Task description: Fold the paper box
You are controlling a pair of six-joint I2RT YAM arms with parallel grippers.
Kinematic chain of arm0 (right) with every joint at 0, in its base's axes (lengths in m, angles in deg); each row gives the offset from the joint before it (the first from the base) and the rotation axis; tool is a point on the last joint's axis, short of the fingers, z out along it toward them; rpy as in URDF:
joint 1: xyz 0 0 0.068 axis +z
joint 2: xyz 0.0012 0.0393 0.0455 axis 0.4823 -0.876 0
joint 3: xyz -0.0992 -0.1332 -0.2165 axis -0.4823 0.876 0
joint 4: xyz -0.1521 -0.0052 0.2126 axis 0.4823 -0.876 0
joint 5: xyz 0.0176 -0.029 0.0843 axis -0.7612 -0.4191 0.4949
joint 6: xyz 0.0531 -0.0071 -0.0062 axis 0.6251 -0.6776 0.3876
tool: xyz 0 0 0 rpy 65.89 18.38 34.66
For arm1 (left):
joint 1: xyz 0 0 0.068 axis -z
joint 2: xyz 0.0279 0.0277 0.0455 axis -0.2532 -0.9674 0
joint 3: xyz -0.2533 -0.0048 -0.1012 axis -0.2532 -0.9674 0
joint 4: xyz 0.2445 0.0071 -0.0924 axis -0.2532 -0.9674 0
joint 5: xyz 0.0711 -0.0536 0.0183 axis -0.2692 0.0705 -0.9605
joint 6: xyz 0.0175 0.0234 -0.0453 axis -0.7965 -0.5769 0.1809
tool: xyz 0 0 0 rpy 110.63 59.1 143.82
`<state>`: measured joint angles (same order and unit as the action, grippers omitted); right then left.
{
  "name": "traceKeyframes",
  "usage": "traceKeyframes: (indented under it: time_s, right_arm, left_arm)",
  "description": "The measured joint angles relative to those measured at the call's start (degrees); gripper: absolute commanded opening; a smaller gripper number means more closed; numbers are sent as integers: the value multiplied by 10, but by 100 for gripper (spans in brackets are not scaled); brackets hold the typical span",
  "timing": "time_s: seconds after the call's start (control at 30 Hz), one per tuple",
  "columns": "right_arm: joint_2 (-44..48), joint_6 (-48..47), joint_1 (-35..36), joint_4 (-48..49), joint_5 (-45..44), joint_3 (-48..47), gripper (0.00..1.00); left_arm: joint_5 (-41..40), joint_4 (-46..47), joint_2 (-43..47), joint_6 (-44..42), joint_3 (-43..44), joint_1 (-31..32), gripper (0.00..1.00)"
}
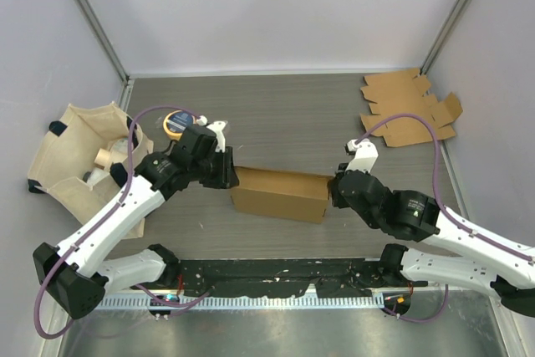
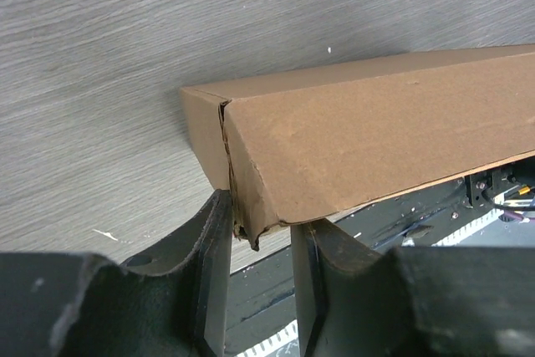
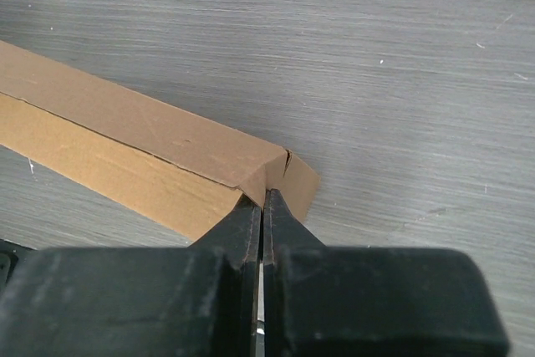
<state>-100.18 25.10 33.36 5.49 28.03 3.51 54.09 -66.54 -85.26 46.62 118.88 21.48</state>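
Note:
The brown paper box lies folded into a long open-topped block in the middle of the table. My left gripper is at its left end. In the left wrist view the left gripper has its jaws apart, with the frayed lower corner of the box poking between them, clamped. My right gripper is at the right end. The right wrist view shows the right gripper shut, the end flap of the box pinched between its fingers.
A flat unfolded cardboard blank lies at the back right. A beige cloth bag with small items sits at the left, a tape roll beside it. A black rail runs along the near edge.

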Motion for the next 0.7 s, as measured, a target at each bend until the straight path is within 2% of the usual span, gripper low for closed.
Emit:
traceKeyframes:
  time_s: [0.37,0.7]
  right_arm:
    - [-37,116,0,-97,-5,-76,1]
    - [-40,184,-1,-116,-7,-78,1]
  left_arm:
    - [0,34,-2,-2,-10,2,24]
    - [4,44,-3,-2,-13,2,24]
